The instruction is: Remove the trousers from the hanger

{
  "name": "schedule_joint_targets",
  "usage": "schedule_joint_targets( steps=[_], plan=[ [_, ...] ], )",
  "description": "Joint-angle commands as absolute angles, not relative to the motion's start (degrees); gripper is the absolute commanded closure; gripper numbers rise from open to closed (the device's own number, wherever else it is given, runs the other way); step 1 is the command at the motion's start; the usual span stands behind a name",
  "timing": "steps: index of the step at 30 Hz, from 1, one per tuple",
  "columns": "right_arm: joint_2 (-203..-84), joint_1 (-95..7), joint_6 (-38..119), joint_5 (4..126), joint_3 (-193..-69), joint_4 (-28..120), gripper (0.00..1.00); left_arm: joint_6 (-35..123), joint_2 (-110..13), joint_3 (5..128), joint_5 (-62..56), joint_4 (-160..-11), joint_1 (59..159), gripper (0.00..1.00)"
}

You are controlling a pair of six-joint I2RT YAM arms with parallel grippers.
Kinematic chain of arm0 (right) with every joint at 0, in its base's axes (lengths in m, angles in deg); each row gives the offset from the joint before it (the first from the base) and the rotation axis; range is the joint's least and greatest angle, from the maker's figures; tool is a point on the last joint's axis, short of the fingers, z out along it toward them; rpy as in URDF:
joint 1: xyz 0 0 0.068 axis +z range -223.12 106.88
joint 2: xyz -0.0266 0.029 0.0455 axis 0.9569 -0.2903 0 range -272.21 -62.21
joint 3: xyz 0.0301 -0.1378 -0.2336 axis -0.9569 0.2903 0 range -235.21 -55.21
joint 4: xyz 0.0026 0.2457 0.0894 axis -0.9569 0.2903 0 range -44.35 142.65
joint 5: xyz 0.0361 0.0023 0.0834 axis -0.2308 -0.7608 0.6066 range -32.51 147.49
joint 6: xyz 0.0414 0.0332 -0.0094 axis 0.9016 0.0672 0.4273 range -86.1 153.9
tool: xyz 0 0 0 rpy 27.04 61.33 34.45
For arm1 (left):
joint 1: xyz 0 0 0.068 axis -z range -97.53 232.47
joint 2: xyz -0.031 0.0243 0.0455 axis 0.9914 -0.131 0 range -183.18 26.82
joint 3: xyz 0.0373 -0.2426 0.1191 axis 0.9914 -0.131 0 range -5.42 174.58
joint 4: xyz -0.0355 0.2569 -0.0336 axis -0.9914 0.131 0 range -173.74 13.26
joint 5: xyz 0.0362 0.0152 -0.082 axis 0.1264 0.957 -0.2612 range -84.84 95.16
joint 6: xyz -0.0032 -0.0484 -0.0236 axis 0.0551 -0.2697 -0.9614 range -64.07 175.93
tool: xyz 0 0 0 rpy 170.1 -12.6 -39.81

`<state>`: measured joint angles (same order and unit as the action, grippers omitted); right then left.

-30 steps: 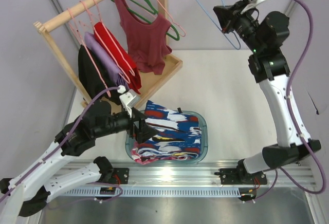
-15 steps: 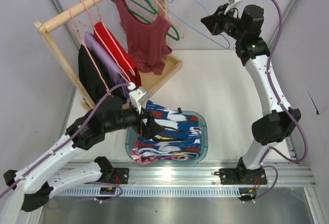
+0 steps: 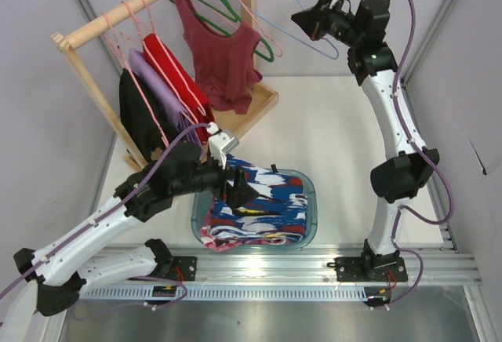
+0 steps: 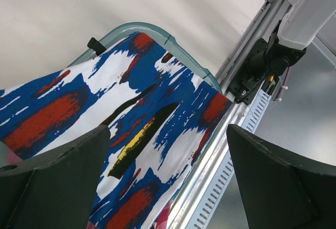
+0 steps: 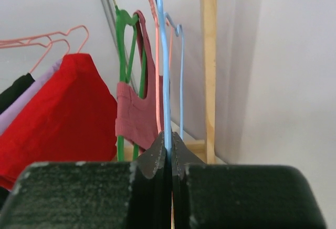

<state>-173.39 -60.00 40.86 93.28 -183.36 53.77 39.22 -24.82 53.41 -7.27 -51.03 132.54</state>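
Observation:
The royal-blue trousers (image 3: 263, 201) with white and red patches lie bundled in the teal basin (image 3: 312, 215); they fill the left wrist view (image 4: 131, 129). My left gripper (image 3: 238, 191) is open and empty just above their left part. My right gripper (image 3: 304, 20) is raised high at the back and shut on the bare light-blue wire hanger (image 3: 284, 6), whose far shoulder end reaches toward the wooden rack. In the right wrist view the fingers (image 5: 157, 155) pinch the blue wire (image 5: 164, 82).
A wooden clothes rack (image 3: 86, 36) stands at the back left with pink hangers, a green hanger (image 3: 227, 16), a dark-red tank top (image 3: 223, 60), and red, lilac and black garments. The rack's upright post (image 5: 208, 61) is close to the hanger. A metal rail runs along the near edge.
My right gripper has carried the blue hanger leftward toward the rack's right end. My left gripper has moved right, over the trousers in the basin.

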Motion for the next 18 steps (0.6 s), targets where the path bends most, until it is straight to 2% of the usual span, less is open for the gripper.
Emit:
schedule_joint_targets(
  steps=[1, 5, 18],
  plan=[
    [-177.1, -59.4, 43.6, 95.2, -190.0, 49.8, 1.00, 38.7, -24.7, 55.9, -7.9, -53.1, 132.2, 0.00],
    [-183.7, -58.1, 46.4, 96.4, -197.7, 47.2, 1.00, 38.4, -24.6, 55.7, -7.1, -53.7, 132.2, 0.00],
    [-192.4, -53.3, 47.3, 89.8, -202.3, 39.9, 1.00, 37.9, -25.2, 55.9, -3.1, -55.9, 132.2, 0.00]
  ],
)
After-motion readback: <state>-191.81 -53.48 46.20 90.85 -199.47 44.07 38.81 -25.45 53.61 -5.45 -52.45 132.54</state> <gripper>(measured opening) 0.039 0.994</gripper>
